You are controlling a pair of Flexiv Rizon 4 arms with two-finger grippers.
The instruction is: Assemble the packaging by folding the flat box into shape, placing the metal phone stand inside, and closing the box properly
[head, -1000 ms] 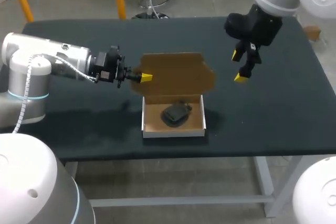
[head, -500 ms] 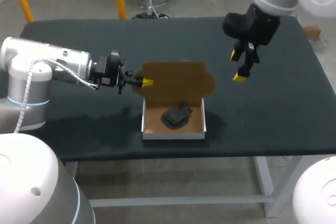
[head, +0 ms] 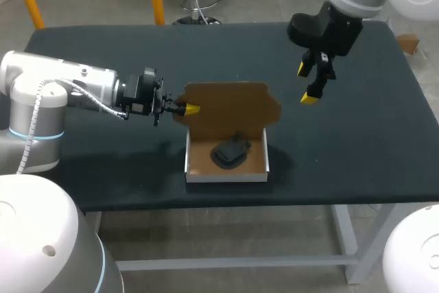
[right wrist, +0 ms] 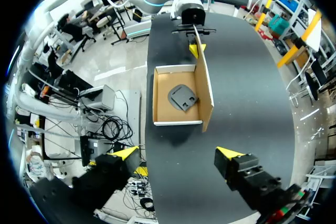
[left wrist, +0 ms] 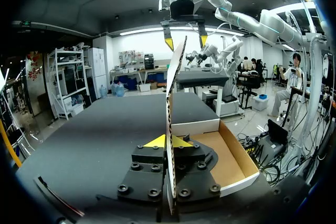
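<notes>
Upright box lid (head: 233, 104) edgewise between the tips of the left claw (head: 193, 108)

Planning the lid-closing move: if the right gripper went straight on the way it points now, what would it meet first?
Probably the bare table just beside the box, short of its raised lid; the right gripper hangs open above that spot. Depth is unclear.

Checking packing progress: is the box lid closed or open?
Open: the lid stands upright, pinched by the left tool; the phone stand shows inside.
</notes>
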